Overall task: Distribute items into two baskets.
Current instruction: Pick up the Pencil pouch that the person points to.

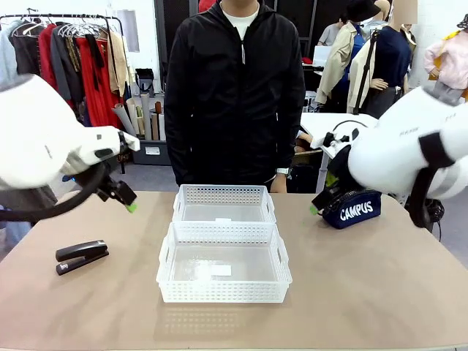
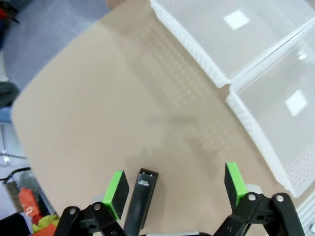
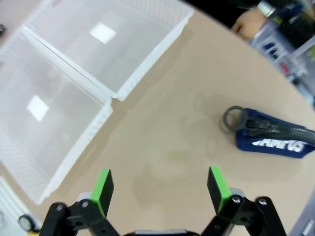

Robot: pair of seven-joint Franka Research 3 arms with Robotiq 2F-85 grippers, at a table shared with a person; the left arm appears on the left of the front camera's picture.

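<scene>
Nothing is sorted yet: the near basket (image 1: 223, 294) and far basket (image 1: 223, 194) at mid-surface (image 1: 380, 292) hold nothing, the stapler (image 1: 82, 257) lies at their 9 o'clock, the pouch (image 1: 351, 208) at 2 o'clock, and your left hand (image 2: 174, 189) and right hand (image 3: 160, 187) hover spread wide, gripping nothing, one near each item

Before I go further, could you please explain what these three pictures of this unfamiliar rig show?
This is a robot with two white arms at a table, facing a person. The front view looks across the table from between the arms. The other two come from a camera on each wrist, looking along its green-tipped fingers. The left gripper hangs near a black stapler; the right gripper is near a blue pouch. A near basket and a far basket stand mid-table, both empty. Both grippers are open, holding nothing.
</scene>
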